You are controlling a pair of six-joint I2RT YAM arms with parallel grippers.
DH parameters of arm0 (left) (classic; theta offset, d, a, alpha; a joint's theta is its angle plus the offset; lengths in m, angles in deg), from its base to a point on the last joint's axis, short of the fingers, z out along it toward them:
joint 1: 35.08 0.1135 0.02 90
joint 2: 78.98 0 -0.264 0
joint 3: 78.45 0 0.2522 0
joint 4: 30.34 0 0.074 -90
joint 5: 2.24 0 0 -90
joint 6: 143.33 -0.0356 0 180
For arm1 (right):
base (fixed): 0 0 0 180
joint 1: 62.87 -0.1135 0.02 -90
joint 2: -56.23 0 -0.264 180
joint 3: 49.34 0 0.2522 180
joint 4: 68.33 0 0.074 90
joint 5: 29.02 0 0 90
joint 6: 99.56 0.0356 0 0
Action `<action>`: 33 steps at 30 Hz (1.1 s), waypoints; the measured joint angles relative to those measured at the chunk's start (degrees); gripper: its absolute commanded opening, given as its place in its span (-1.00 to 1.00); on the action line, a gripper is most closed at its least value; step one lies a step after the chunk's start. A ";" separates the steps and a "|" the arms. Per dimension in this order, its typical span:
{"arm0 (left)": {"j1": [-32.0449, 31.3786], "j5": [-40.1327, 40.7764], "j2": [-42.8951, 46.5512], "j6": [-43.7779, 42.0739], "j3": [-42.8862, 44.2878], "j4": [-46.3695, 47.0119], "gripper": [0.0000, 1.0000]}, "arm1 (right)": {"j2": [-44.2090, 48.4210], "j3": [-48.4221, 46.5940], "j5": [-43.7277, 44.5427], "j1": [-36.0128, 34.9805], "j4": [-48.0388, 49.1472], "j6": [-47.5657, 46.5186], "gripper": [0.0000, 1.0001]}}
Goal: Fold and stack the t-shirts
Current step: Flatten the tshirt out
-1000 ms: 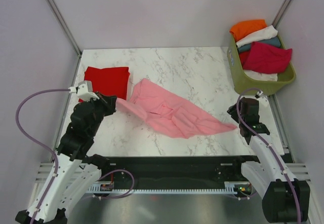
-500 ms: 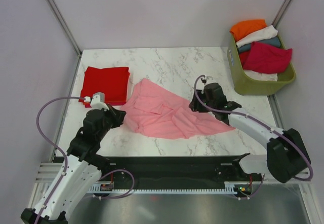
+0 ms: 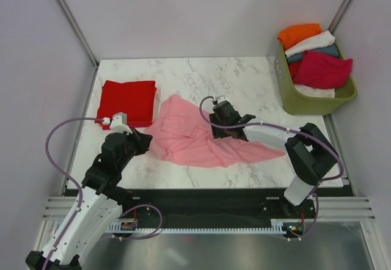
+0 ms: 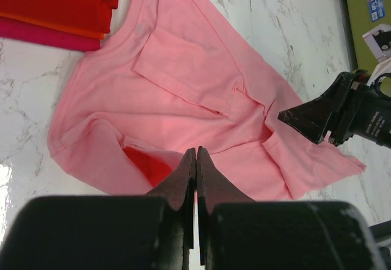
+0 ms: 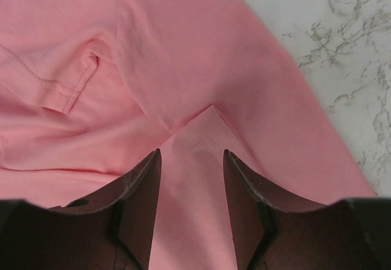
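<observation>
Since a sec ago the left hand [image 4: 195, 154] has come down, lowering the left side of the pink tee [image 3: 183, 129] w/ it. The right hand [image 5: 191, 152] has swung from the tabletop's [image 3: 232, 74] right side to the middle of that tee.

L to R now: folded red tee [image 3: 127, 99] sits far left. The left wrist cam shows a thin orange edge and a crimson-ish layer under it, but the pile is cut off by the frame, so can't say how many. Left hand is clamped tight right at the pink tee's near hem, apparently pinching cloth, tho the pinch itself is hidden behind its own fingers. Pink tee lies rumpled mid-tabletop w/ one sleeve flopped on top. Right hand's jaws stand apart over the cloth; idk if the tips touch it.

Olive basket [image 3: 305, 104] is at the far right corner. It holds an orange tee [image 3: 298, 35] on top, then a white tee [image 3: 314, 41], a teal tee [image 3: 327, 51] and a crimson tee [image 3: 322, 68], w/ more white below. Anything deeper is hidden by the wall.
</observation>
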 measured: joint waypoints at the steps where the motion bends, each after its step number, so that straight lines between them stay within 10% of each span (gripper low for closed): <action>1: 0.00 0.00 0.00 -0.02 0.00 0.00 -0.95 | -0.57 -0.13 0.22 -0.42 -0.11 -0.11 0.08; 24: 0.00 0.00 1.20 0.00 -2.40 0.31 -0.95 | -7.80 -3.93 7.54 -1.29 -0.83 -0.15 0.04; 33: 0.00 -0.31 1.33 0.00 -2.43 0.63 -0.95 | -8.15 -3.96 7.13 -0.81 -0.02 0.55 -0.73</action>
